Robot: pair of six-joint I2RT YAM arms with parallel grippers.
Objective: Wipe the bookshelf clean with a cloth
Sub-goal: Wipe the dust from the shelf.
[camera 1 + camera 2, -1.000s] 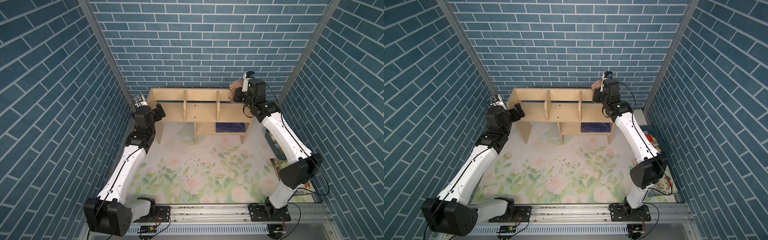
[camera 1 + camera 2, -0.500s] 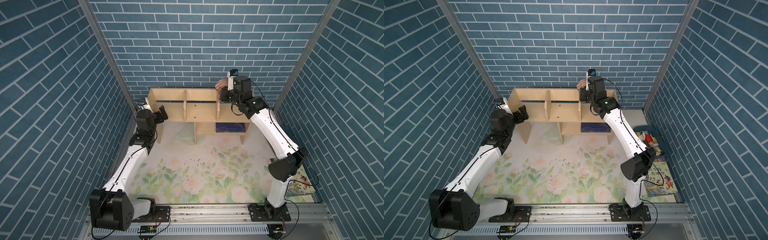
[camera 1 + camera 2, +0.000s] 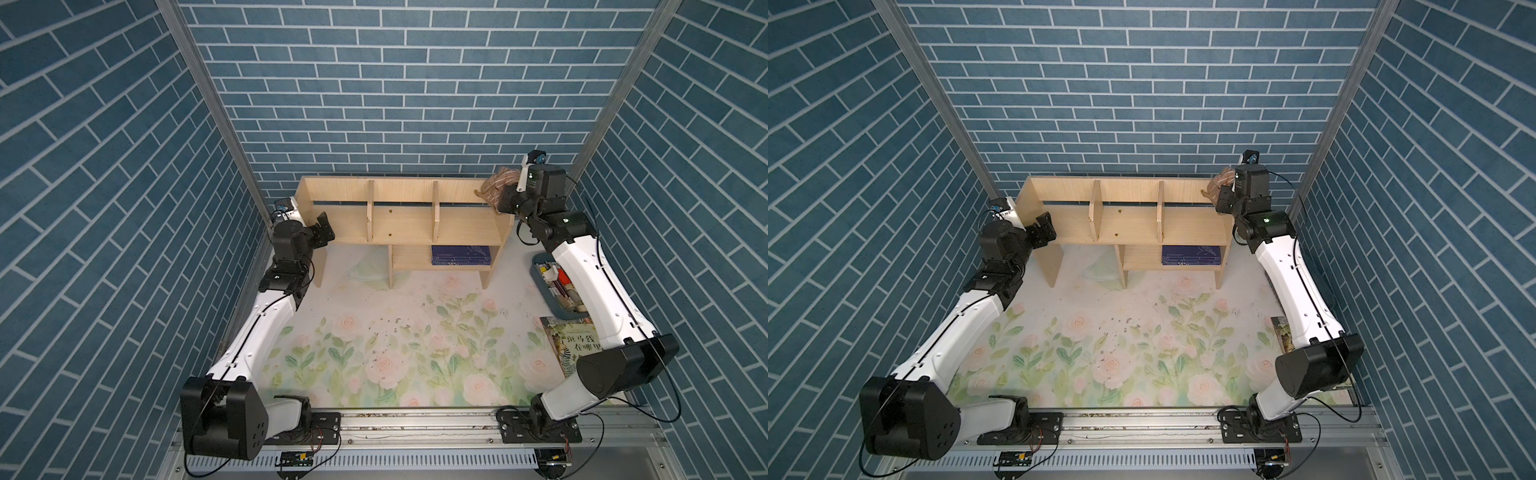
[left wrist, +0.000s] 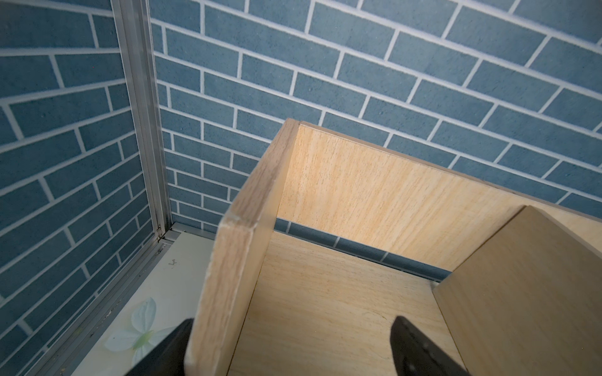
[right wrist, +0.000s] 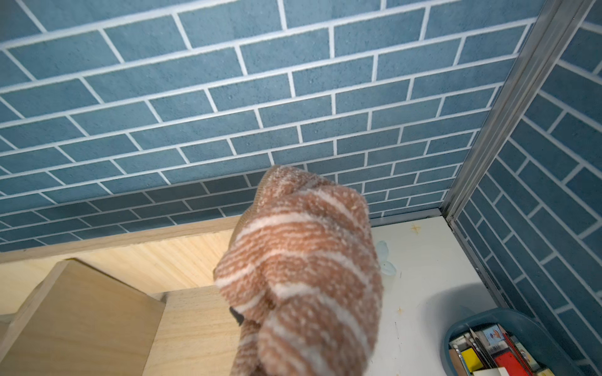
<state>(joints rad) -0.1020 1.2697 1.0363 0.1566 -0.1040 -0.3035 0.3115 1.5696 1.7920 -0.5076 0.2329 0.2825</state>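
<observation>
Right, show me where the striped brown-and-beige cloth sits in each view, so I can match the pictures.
Top view: the striped brown-and-beige cloth is bunched at the right end of the light-wood bookshelf, upper right of centre.
Top view: the cloth is at the same shelf end, right of centre.
Left wrist: not in it.
Right wrist: it fills the lower middle.
Shared landmark: the bookshelf, its back board seen in all four.
</observation>
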